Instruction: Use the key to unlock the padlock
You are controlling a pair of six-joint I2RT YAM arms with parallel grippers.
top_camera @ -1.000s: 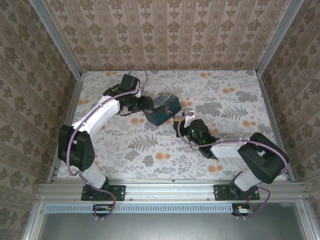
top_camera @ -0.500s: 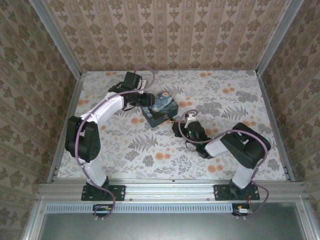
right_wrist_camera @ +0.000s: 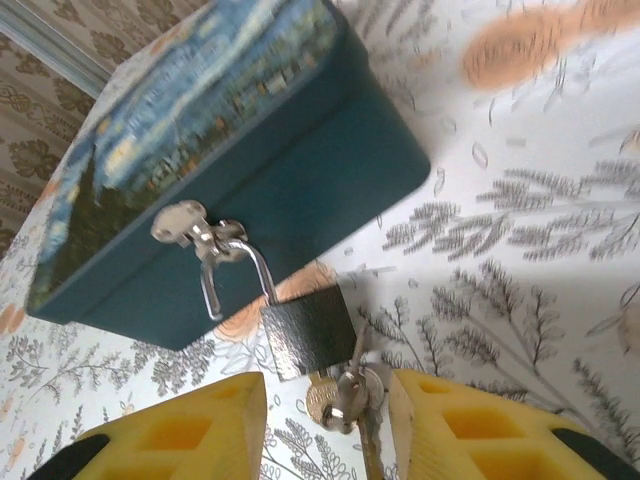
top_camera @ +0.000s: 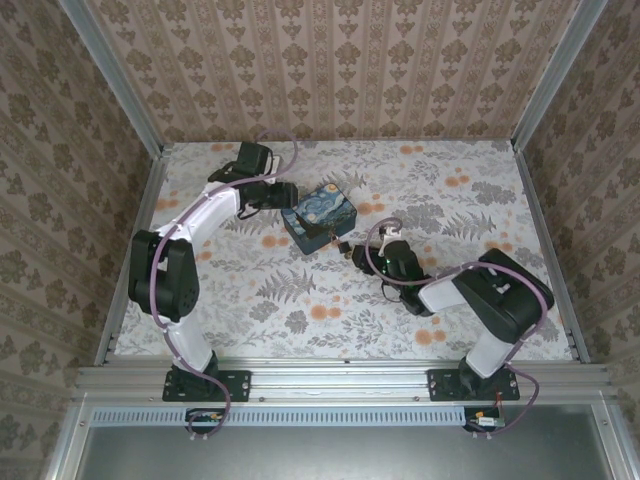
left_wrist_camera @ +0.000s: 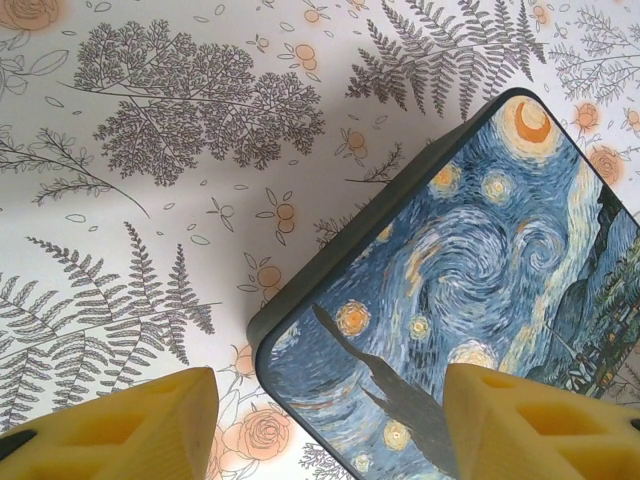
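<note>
Key [right_wrist_camera: 345,396] is sitting in the padlock [right_wrist_camera: 310,332], shackle seemingly sprung. Right gripper [right_wrist_camera: 327,412] is gaping around it, gripping nothing; left gripper [left_wrist_camera: 325,400] is hovering open.

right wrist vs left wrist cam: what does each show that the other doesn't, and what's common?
Right wrist, not left wrist: the padlock hanging by its shackle from the hasp on the side of the box, with the key and its ring at the padlock's lower end, between the fingers of the open right claw.
Left wrist, not right wrist: the box lid seen from above, swirl painting and a rounded corner, under the open left claw.
Both: the box, the floral table cover, yellow fingers along the bottom edge.
</note>
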